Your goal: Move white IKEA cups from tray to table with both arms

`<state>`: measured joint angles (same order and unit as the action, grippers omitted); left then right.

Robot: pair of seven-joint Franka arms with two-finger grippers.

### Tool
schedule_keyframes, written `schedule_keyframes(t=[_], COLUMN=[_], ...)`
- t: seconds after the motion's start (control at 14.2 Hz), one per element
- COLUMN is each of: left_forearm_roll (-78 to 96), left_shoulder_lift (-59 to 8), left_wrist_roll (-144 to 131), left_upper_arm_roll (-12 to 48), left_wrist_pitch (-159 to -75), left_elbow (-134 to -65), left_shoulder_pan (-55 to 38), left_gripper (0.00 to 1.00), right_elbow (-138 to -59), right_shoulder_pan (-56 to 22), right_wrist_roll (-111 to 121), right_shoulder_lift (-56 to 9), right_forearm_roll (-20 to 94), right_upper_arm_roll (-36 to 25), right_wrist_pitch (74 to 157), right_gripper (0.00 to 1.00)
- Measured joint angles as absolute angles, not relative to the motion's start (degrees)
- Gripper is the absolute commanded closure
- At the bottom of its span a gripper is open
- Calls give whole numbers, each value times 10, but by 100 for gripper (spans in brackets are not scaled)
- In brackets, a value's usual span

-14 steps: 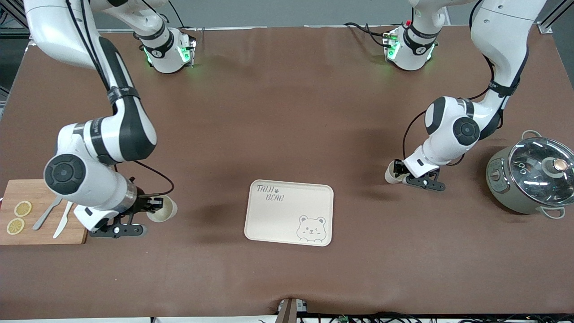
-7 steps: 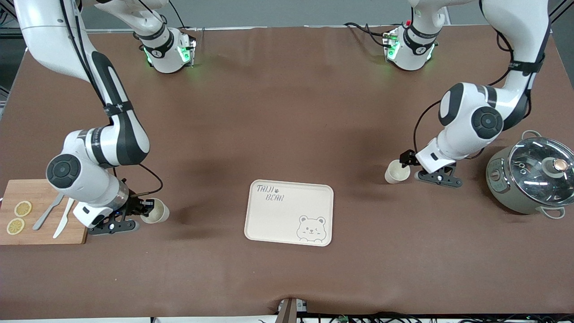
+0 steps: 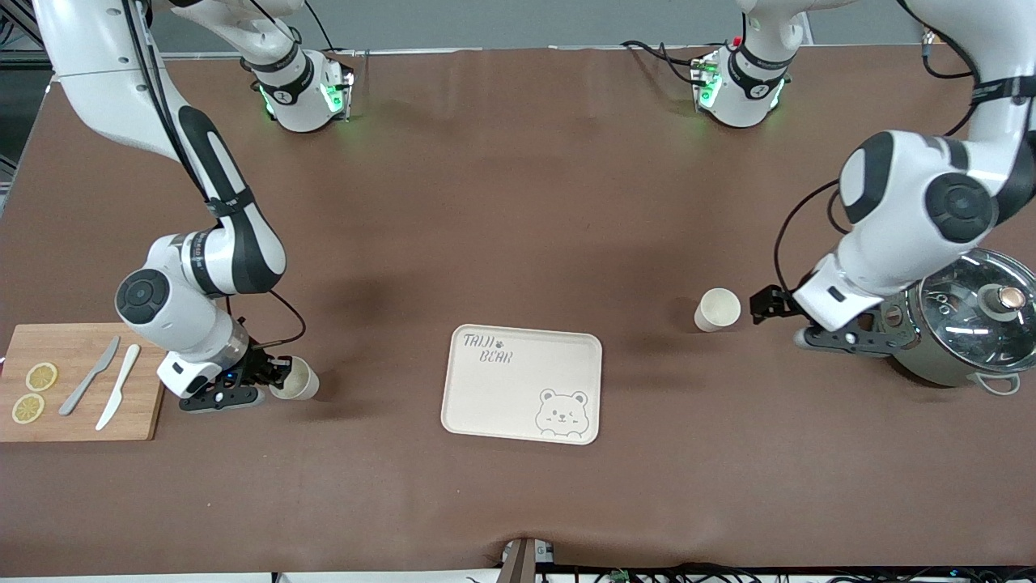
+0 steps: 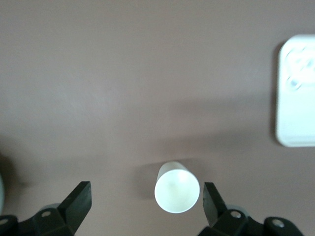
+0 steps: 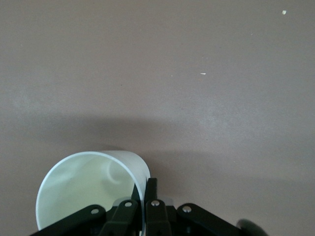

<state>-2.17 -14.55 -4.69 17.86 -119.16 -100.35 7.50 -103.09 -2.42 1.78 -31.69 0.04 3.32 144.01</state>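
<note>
One white cup stands upright on the brown table, between the bear-printed tray and the pot. My left gripper is open and empty high above the table, up and toward the pot from it. In the left wrist view this cup lies ahead of my left gripper, well below the fingertips, and nothing is held. My right gripper is shut on the rim of the second white cup, low over the table beside the cutting board. In the right wrist view my right gripper pinches the wall of that cup.
A grey-green pot with a glass lid stands at the left arm's end, right by the left wrist. A wooden cutting board with lemon slices, and two knives lies at the right arm's end. The tray also shows in the left wrist view.
My left gripper has let go of its cup, left it standing, and drawn back toward the pot. My right gripper has sunk lower with its cup still held.
</note>
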Motion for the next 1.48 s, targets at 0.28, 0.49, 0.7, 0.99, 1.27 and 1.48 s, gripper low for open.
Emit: schedule_keyframes(t=[0.28,0.49,0.7,0.99,1.27,1.48], left_forearm_roll=[-22,-22,-22,-22,-22,-10], left_shoulder_lift=[-175,-186,-187,-211,-235,-229], left_wrist_roll=[-47,-49,-61,-68,-68,-68], left_upper_arm_roll=[175,174,166,136,82,59], left_wrist_pitch=[-1131,-1114,-1094,-1089,-1066,-1023], left_elbow=[-913,-895,-859,-835,-808,-769], left_shoulder_pan=[77,77,78,77,79,86], left_gripper=[0,0,0,0,0,0], right_elbow=[-1034,-1034,-1034,-1032,-979,-880], right_shoulder_pan=[-25,-25,-26,-27,-25,-23], right_wrist_roll=[18,18,18,18,18,18], right_shoulder_lift=[-338,-346,-347,-347,-340,-312], right_forearm_roll=[0,0,0,0,1,1], right_upper_arm_roll=[35,36,36,37,37,33], right_wrist_pitch=[1471,1477,1482,1484,1395,1212], right_gripper=[100,100,26,0,0,0])
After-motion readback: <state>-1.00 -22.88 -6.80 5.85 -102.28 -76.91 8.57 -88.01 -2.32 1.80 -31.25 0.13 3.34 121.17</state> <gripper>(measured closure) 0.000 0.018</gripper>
